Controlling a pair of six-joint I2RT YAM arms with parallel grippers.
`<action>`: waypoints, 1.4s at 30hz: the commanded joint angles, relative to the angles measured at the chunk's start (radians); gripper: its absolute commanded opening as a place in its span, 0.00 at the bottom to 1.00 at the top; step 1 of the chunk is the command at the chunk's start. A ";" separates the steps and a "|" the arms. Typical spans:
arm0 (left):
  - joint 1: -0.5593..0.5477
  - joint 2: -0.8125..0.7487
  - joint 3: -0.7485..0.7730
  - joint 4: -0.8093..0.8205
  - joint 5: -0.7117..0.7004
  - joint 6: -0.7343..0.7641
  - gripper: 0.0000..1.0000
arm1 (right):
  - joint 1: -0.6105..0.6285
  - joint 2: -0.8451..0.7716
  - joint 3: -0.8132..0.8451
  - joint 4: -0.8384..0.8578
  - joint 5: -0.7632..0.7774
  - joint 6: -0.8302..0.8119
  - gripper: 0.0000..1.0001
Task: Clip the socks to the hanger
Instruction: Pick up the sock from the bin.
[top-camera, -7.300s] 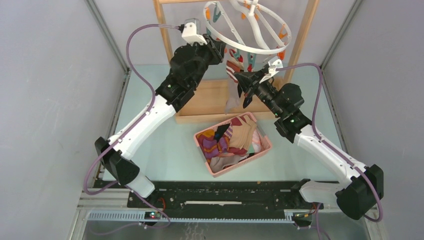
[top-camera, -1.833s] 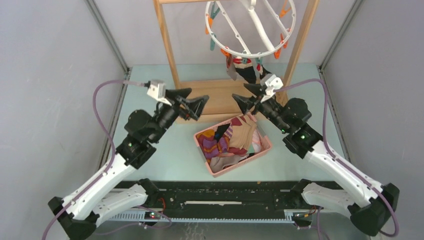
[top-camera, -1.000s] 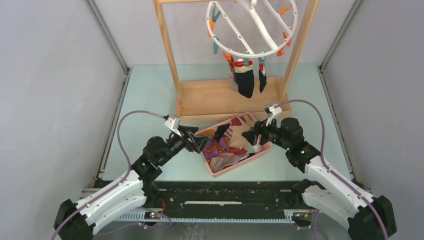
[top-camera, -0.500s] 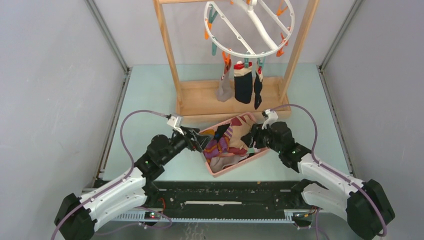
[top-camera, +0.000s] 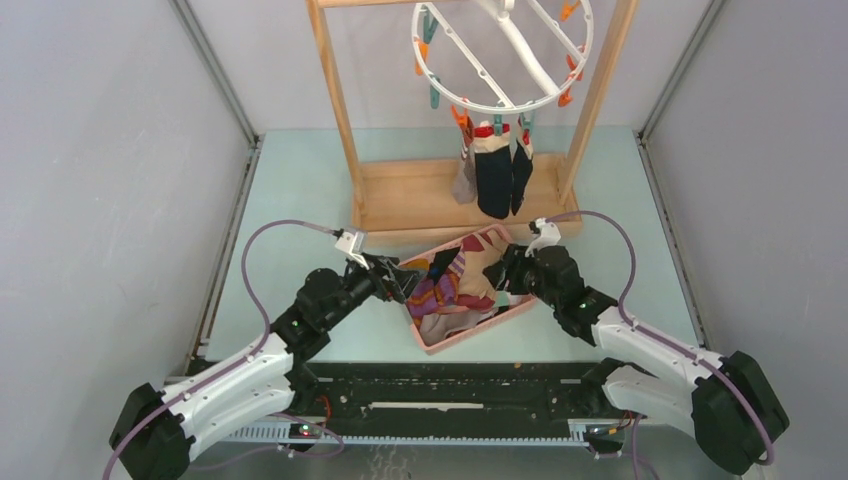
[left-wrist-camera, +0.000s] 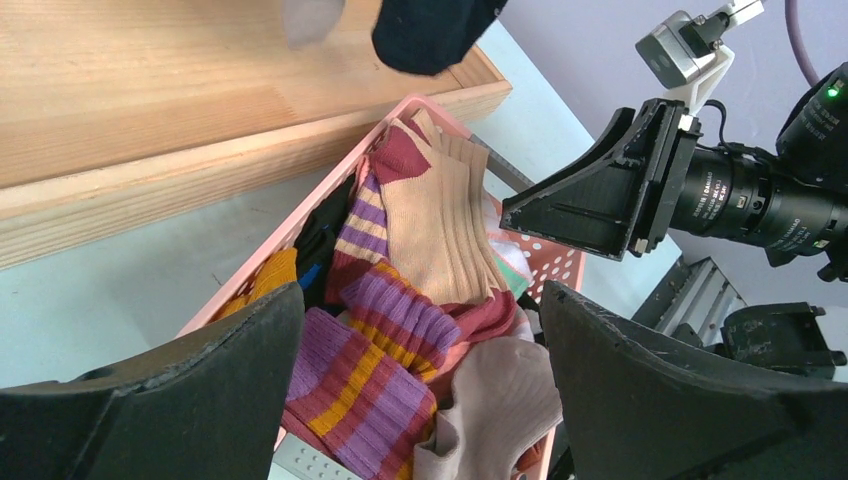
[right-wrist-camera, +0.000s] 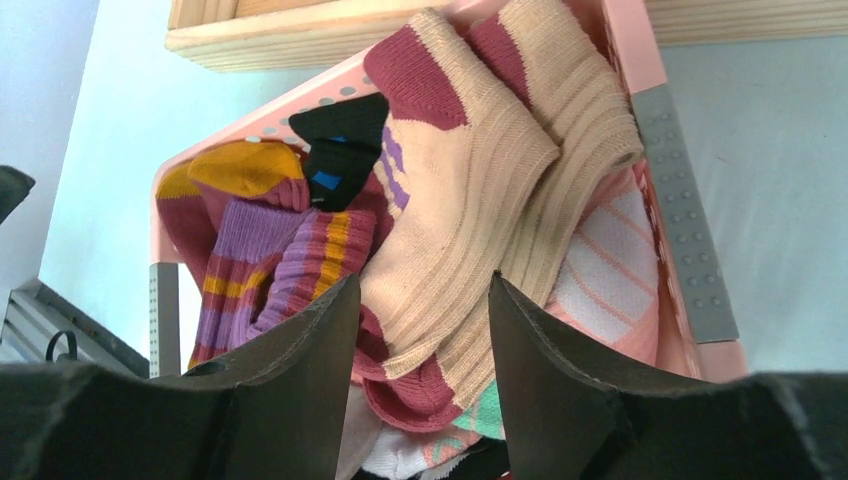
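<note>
The white ring hanger (top-camera: 500, 60) hangs at the top with three socks clipped to its near rim: two navy ones (top-camera: 492, 175) and a grey one (top-camera: 464, 182). More socks fill the pink basket (top-camera: 528, 300). My left gripper (top-camera: 405, 281) is open at the basket's left rim, above the purple-orange striped sock (left-wrist-camera: 400, 340) and a tan-grey sock (left-wrist-camera: 495, 400); nothing is between its fingers (left-wrist-camera: 420, 300). My right gripper (top-camera: 503, 276) is open, low over the basket's right side. Its fingers (right-wrist-camera: 422, 285) straddle a tan sock with maroon toe (right-wrist-camera: 470, 190).
The wooden rack's posts (top-camera: 335, 100) and flat base (top-camera: 420, 195) stand just behind the basket. A pink-white striped sock (right-wrist-camera: 610, 260) lies against the basket's right wall (right-wrist-camera: 640, 60). The two grippers face each other across the basket, close together.
Both arms came down from the hanger to the basket. Over the last second the right gripper's jaws narrowed over the tan sock. The clipped socks are swinging.
</note>
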 joint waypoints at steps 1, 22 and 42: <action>0.004 -0.004 -0.031 0.031 -0.018 -0.015 0.92 | 0.010 0.007 -0.004 0.040 0.070 0.057 0.58; 0.005 -0.005 -0.032 0.026 -0.032 0.009 0.92 | 0.026 0.308 0.106 0.128 0.135 0.140 0.51; 0.005 0.007 -0.013 0.023 -0.028 0.030 0.91 | -0.001 0.026 0.102 0.208 0.130 0.031 0.12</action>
